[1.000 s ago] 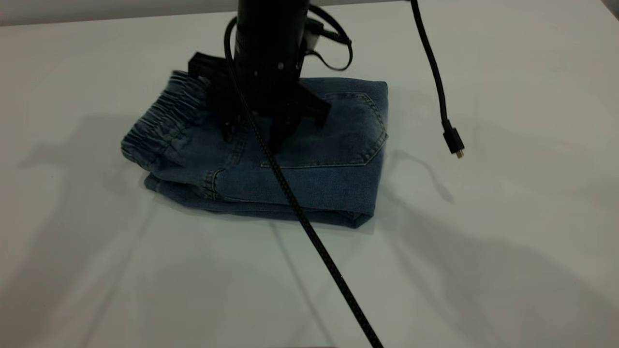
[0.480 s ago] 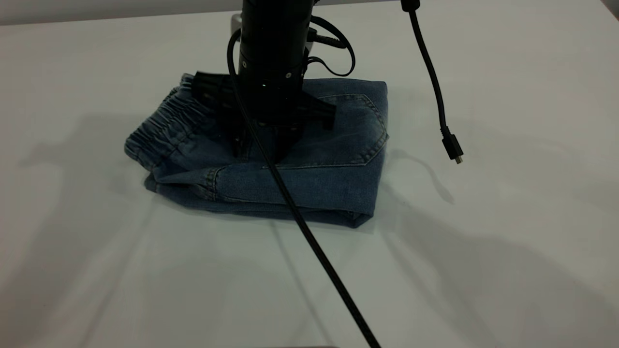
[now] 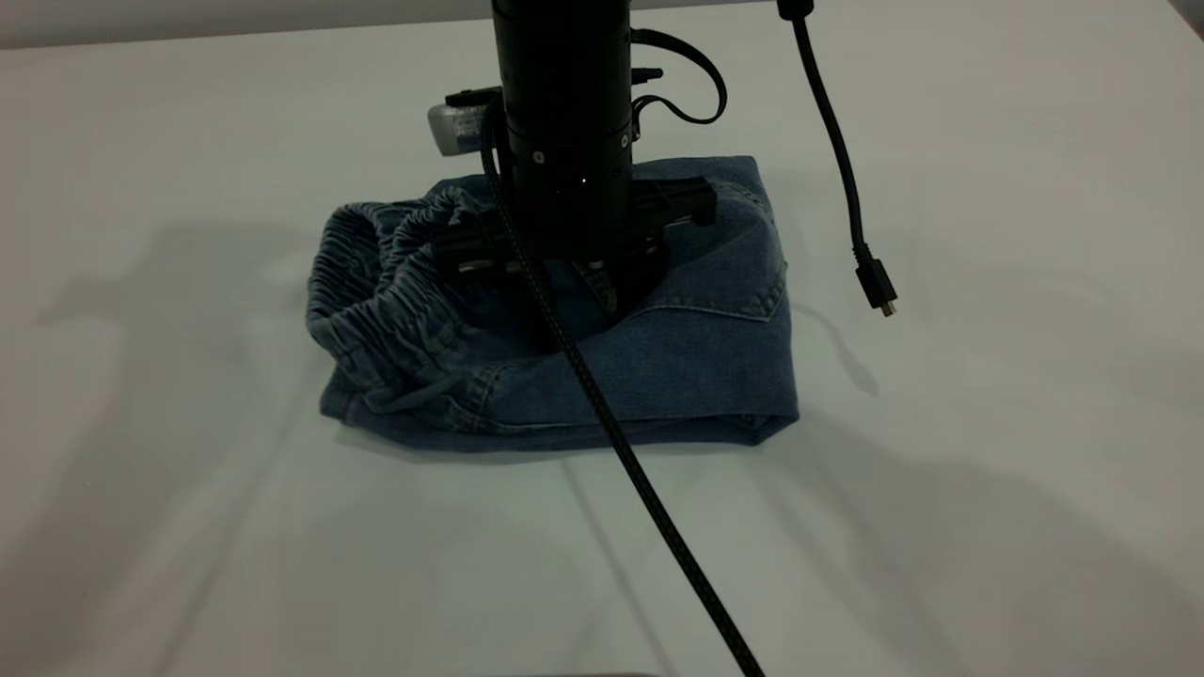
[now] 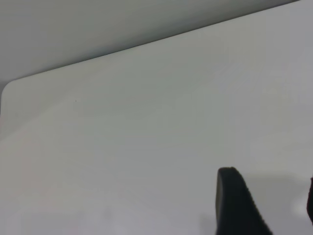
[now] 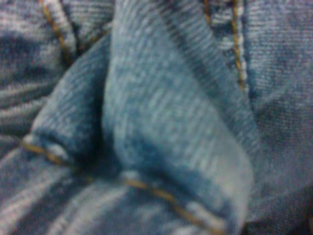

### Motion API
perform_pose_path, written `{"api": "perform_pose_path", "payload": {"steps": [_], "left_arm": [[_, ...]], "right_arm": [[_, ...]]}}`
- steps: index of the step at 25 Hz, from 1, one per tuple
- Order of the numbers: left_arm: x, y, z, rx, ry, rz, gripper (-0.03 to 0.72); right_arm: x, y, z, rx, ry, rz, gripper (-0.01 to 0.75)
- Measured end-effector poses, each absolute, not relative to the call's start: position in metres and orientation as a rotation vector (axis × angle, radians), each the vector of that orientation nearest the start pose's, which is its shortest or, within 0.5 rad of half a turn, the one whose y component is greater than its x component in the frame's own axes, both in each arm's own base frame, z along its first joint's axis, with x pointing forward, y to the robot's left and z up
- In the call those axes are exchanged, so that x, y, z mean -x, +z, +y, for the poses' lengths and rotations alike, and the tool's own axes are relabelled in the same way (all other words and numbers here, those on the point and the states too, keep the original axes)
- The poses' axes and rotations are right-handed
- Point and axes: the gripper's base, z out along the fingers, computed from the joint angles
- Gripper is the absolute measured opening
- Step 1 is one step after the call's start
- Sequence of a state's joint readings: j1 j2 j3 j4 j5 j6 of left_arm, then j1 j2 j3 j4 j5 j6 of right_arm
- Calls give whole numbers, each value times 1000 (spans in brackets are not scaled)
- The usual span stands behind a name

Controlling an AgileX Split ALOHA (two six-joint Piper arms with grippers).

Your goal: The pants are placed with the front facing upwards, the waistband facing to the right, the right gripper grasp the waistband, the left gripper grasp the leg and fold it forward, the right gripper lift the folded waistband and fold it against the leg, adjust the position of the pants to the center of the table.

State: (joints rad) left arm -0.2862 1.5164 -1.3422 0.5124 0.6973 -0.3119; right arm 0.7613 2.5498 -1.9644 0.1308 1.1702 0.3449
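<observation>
Change: since half a second ago the folded pants (image 3: 602,367) have slid toward the exterior view's right, and the waistband (image 3: 381,282) has bunched into an upright loop instead of lying flat.
Right claw (image 3: 583,287): pressed straight down into the middle of the denim; whether it is open or closed on cloth cannot be told, its wrist view filled by a blue fold with tan stitching.
Left claw (image 4: 274,205): away from the pants, over bare desk, one dark finger (image 4: 234,205) showing, nothing between.
Pants: near the desk's middle, back pocket (image 3: 734,273) up.
Desk (image 3: 988,489): plain white, shadowed.
Cable (image 3: 658,527): black, trailing from the arm; a second cable's plug (image 3: 875,287) dangles at right.
</observation>
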Motion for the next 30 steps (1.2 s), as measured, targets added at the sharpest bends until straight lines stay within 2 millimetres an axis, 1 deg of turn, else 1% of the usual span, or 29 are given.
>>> {"api": "perform_pose_path", "payload": {"steps": [3, 6, 11, 13, 15, 18, 20, 23, 26, 30], "left_arm": [[-334, 351, -69, -265, 261, 2239, 317], [-335, 351, -69, -264, 254, 2235, 317], [-335, 351, -71, -254, 228, 2238, 317], [-335, 351, -71, -253, 226, 2237, 317], [-335, 351, -71, -253, 226, 2237, 317], [-335, 351, -71, -253, 226, 2237, 317], [-335, 351, -71, -253, 226, 2237, 317], [-335, 351, -71, -253, 226, 2237, 317], [-335, 351, -71, -253, 226, 2237, 317], [-335, 351, -71, -253, 226, 2237, 317]], "right_arm": [[-337, 58, 338, 669, 45, 3213, 347], [-337, 58, 338, 672, 42, 3213, 347], [-337, 62, 343, 652, 97, 3223, 347], [-341, 70, 347, 648, 131, 3209, 347], [-347, 83, 353, 646, 172, 3170, 347], [-358, 109, 364, 633, 260, 3080, 347], [-362, 123, 370, 623, 310, 3037, 347], [-359, 134, 379, 637, 355, 3005, 347], [-351, 130, 390, 656, 388, 2998, 347], [-341, 104, 406, 646, 461, 3017, 347]]}}
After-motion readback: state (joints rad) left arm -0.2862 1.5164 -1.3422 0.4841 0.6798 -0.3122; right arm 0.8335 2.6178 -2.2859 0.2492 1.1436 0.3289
